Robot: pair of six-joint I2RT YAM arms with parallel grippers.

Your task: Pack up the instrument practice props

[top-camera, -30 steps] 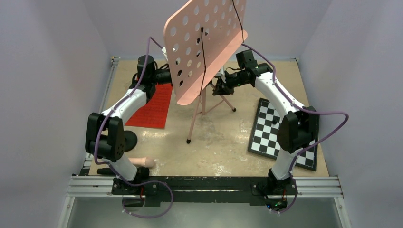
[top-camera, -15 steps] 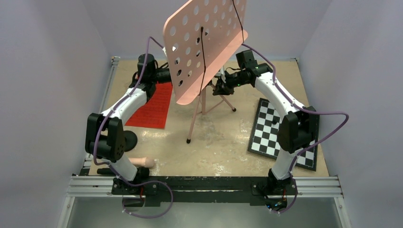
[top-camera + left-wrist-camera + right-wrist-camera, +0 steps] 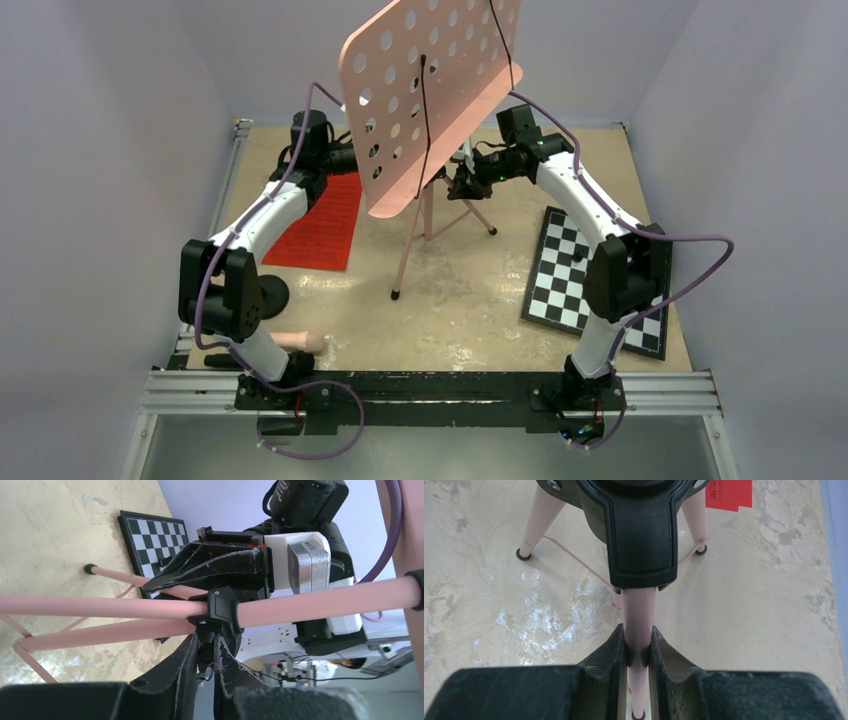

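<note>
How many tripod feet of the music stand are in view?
3 feet in the right wrist view: one upper left, one upper right, one at the bottom edge between the fingers. Overhead shows only two; the stand's desk may hide the third.

Beige mottled table [image 3: 470, 300], pink music stand [image 3: 411, 250] on tripod legs near the middle, red sheet-music pages [image 3: 322, 228] flat at far left, checkerboard [image 3: 575, 270] flat at right, pink rod [image 3: 300, 342] and black round base [image 3: 272, 293] at near left
</note>
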